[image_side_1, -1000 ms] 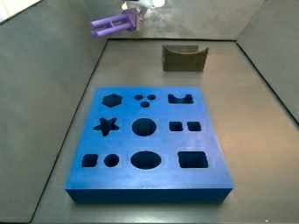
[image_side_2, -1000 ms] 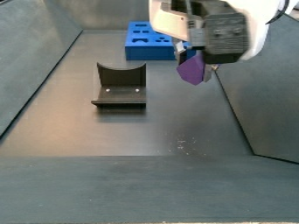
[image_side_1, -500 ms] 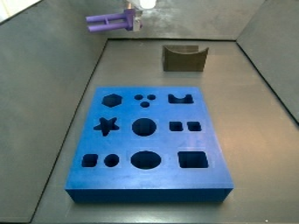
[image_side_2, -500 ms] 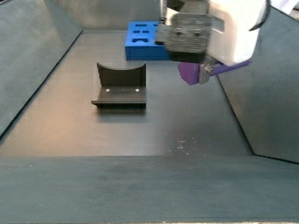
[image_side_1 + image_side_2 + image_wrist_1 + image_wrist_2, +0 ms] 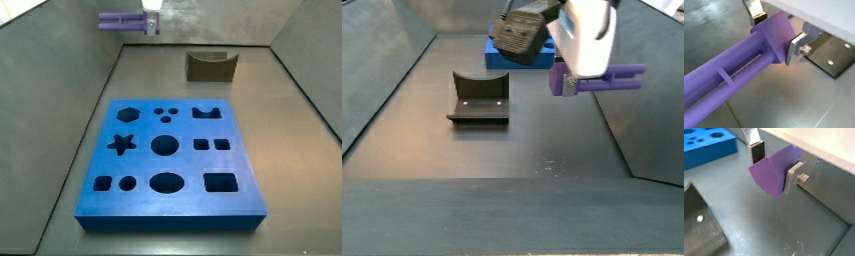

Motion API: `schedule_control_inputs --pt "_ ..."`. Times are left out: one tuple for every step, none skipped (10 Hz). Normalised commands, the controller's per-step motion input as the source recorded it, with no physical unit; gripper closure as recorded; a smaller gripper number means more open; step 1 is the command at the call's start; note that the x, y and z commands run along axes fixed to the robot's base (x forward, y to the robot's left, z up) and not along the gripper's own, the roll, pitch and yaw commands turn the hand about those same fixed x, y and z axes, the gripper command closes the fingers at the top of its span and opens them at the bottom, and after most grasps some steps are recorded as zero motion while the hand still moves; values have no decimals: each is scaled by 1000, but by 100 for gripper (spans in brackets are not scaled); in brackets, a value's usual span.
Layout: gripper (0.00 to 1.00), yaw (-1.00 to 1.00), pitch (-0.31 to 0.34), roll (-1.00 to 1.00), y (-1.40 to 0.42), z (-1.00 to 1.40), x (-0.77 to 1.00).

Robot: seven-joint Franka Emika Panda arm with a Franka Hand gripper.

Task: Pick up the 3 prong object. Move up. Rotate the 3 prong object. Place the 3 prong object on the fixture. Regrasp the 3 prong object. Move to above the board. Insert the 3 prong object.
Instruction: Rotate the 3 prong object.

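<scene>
3 prong object [image 5: 596,77], one, light purple, lying level in mid-air, clamped between gripper [image 5: 777,34] fingers, above floor's far edge, one fixture [image 5: 210,65], one blue board [image 5: 167,163], no readable writing

gripper [image 5: 776,36] up in the air, clear of the floor: jaws are flat bright metal plates, brushed sheen, dark matt pads, clamped on the 3 prong object [image 5: 734,75]. that piece looks like smooth matt purple plastic, faint moulded ribs along it. board [image 5: 168,164] matt blue, plastic-looking, clean-cut holes. fixture [image 5: 478,100] dark matt with two shiny screw heads. floor [image 5: 502,170] dull grey metal-look sheet, light scuffs and soft reflections.
</scene>
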Motion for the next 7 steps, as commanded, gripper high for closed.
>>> schedule_control_inputs --pt "100 -1000 -6 -12 14 -38 31" --pt "100 -1000 -7 -12 14 -38 31" --pt "100 -1000 -7 -13 14 -38 30" --pt "100 -1000 -7 -14 14 -38 30" --pt "100 -1000 -7 -14 14 -38 29" --pt "100 -1000 -8 -15 13 -38 29" --pt "100 -1000 -8 -16 14 -38 28"
